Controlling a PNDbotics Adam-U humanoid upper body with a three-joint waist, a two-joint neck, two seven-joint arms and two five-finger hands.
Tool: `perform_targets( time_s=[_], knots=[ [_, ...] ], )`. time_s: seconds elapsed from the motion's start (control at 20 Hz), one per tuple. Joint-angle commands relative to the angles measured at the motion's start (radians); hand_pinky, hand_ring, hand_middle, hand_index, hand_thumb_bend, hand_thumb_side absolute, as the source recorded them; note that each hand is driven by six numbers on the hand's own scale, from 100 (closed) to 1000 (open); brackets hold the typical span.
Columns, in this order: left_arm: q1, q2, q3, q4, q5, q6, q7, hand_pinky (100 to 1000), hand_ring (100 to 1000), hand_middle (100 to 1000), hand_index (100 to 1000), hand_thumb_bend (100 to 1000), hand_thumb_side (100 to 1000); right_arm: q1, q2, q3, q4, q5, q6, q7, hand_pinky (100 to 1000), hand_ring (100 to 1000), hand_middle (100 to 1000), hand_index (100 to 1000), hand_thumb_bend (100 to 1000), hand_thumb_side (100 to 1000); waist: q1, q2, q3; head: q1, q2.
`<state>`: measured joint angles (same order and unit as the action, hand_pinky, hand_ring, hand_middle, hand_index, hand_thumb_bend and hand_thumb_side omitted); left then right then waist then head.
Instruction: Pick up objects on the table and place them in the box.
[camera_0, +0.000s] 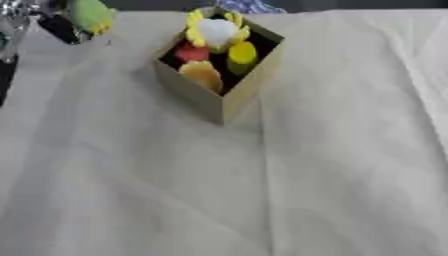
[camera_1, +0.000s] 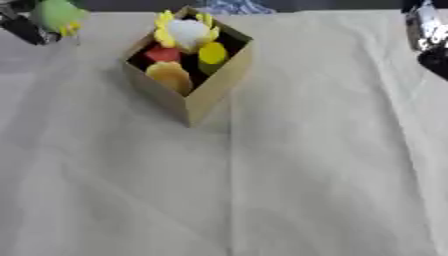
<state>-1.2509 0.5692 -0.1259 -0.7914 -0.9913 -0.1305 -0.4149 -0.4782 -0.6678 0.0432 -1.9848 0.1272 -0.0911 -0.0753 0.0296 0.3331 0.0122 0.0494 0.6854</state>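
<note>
Green toy (camera_1: 58, 15) with yellow bits sits in my left hand (camera_1: 24, 26) at far left corner of table (camera_0: 262, 200), raised, well apart from box (camera_0: 229, 100). Fingers look curled round toy, though blur hides detail. Box already holds white-and-yellow toy (camera_0: 217, 31), red piece (camera_0: 191, 52), yellow piece (camera_0: 242, 51), orange piece (camera_0: 203, 75); little free room. My judgement: carry toy over open top, lower into remaining gap near far-left side, release only when above rim. Right hand (camera_1: 427, 37) at right edge; cannot tell its fingers.
</note>
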Motion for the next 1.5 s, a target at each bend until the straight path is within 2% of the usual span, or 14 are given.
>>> perform_targets(
  time_s=[0.05, 0.25, 0.45, 0.5, 0.55, 0.8, 1.15, 1.25, 1.35, 1.4, 1.45, 1.5],
  knots=[
    [-0.035, -0.008, -0.044, -0.093, 0.06, -0.035, -0.02, 755, 671, 616, 730, 206, 161, -0.008, -0.009, -0.009, -0.015, -0.009, 0.001, 0.001, 953, 729, 664, 806, 100, 514, 0.003, -0.033, -0.003, -0.005, 0.005],
    [-0.045, -0.039, -0.08, -0.142, 0.103, -0.037, -0.055, 756, 672, 618, 731, 210, 163, -0.013, -0.004, -0.005, -0.015, -0.014, 0.001, 0.006, 953, 729, 665, 806, 100, 515, 0.008, -0.041, -0.008, -0.006, 0.008],
    [-0.046, -0.043, -0.087, -0.157, 0.114, -0.026, -0.069, 756, 672, 618, 731, 210, 163, -0.014, -0.003, -0.005, -0.015, -0.015, 0.001, 0.008, 953, 729, 665, 806, 100, 515, 0.009, -0.042, -0.009, -0.007, 0.009],
    [-0.046, -0.044, -0.087, -0.159, 0.116, -0.026, -0.071, 755, 672, 618, 731, 209, 164, -0.014, -0.003, -0.005, -0.015, -0.016, 0.001, 0.008, 953, 729, 665, 806, 100, 540, 0.009, -0.042, -0.01, -0.006, 0.009],
    [-0.038, -0.055, -0.093, -0.155, 0.124, -0.032, -0.078, 752, 675, 625, 739, 220, 204, -0.02, 0.001, -0.003, -0.015, -0.017, -0.001, 0.009, 953, 729, 665, 805, 100, 518, 0.009, -0.041, -0.015, -0.006, 0.011],
    [-0.008, -0.132, -0.127, -0.122, 0.174, -0.042, -0.116, 749, 674, 625, 741, 228, 233, -0.028, 0.01, -0.001, -0.015, -0.021, 0.001, 0.01, 953, 729, 665, 805, 100, 518, 0.006, -0.041, -0.016, -0.019, 0.018],
    [0.0, -0.166, -0.147, -0.118, 0.225, -0.05, -0.137, 747, 675, 630, 749, 244, 269, -0.03, 0.014, -0.001, -0.015, -0.023, 0.004, 0.007, 953, 728, 664, 805, 100, 518, 0.003, -0.04, -0.019, -0.021, 0.021],
    [0.002, -0.172, -0.156, -0.124, 0.241, -0.053, -0.15, 755, 686, 643, 758, 288, 308, -0.03, 0.015, -0.001, -0.015, -0.022, 0.004, 0.008, 954, 728, 664, 805, 100, 519, 0.003, -0.04, -0.019, -0.022, 0.024],
    [0.004, -0.175, -0.166, -0.123, 0.241, -0.051, -0.17, 797, 764, 752, 836, 427, 448, -0.031, 0.017, 0.0, -0.015, -0.022, 0.004, 0.009, 953, 728, 664, 804, 100, 519, 0.003, -0.042, -0.02, -0.023, 0.024],
    [0.004, -0.177, -0.168, -0.12, 0.236, -0.049, -0.181, 797, 764, 752, 836, 427, 448, -0.031, 0.018, 0.0, -0.015, -0.022, 0.004, 0.01, 953, 728, 664, 804, 100, 519, 0.003, -0.043, -0.021, -0.023, 0.024],
    [0.005, -0.177, -0.17, -0.116, 0.23, -0.048, -0.191, 840, 831, 835, 899, 544, 563, -0.031, 0.019, 0.0, -0.015, -0.022, 0.004, 0.01, 953, 728, 664, 804, 100, 519, 0.003, -0.044, -0.021, -0.023, 0.024],
    [0.005, -0.178, -0.17, -0.112, 0.221, -0.047, -0.201, 854, 850, 860, 918, 584, 588, -0.03, 0.019, -0.001, -0.015, -0.023, 0.004, 0.009, 953, 728, 664, 804, 100, 520, 0.003, -0.045, -0.022, -0.023, 0.024]
  ],
)
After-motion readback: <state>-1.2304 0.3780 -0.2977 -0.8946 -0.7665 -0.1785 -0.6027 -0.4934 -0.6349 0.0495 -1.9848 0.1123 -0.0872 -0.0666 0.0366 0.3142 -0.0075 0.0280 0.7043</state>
